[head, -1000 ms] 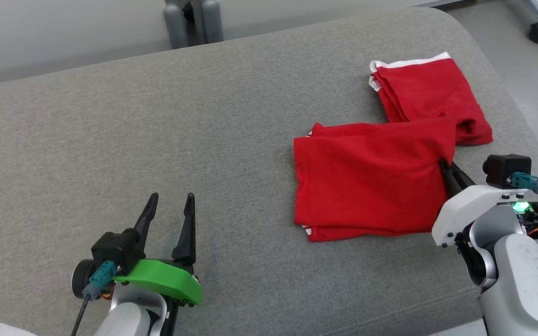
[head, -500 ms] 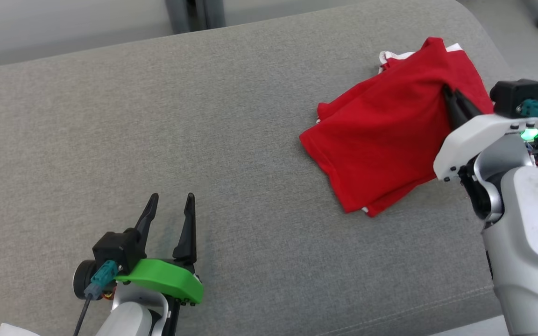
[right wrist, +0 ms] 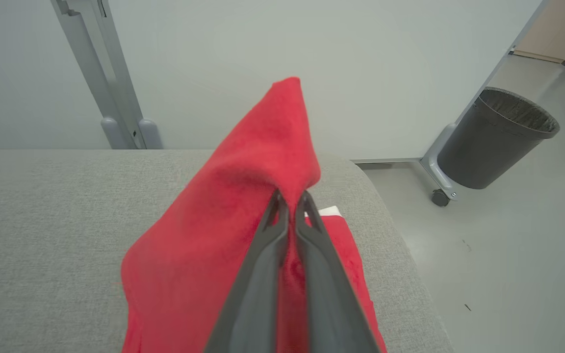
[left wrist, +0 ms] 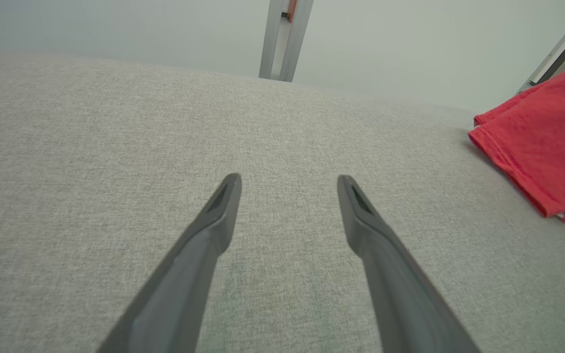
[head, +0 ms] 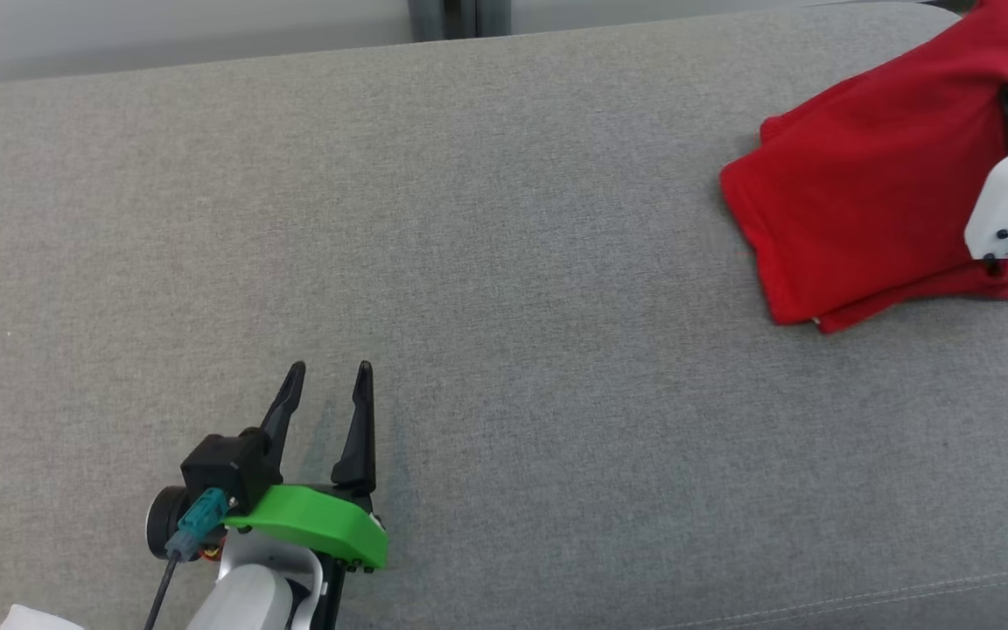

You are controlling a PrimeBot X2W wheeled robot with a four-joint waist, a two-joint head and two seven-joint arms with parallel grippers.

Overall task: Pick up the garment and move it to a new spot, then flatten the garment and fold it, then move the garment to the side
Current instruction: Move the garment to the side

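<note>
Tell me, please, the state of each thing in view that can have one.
red garment, folded, one edge pinched and lifted, the rest draped down to the grey cushion.
right claw, shut on the red garment.
left claw, open, holding nothing.
black bin, upright, open-topped.

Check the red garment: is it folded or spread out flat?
Folded. The red garment shows stacked edges at its near corner, and the right gripper, shut on it, holds one pinched peak above the grey cushion.
</note>
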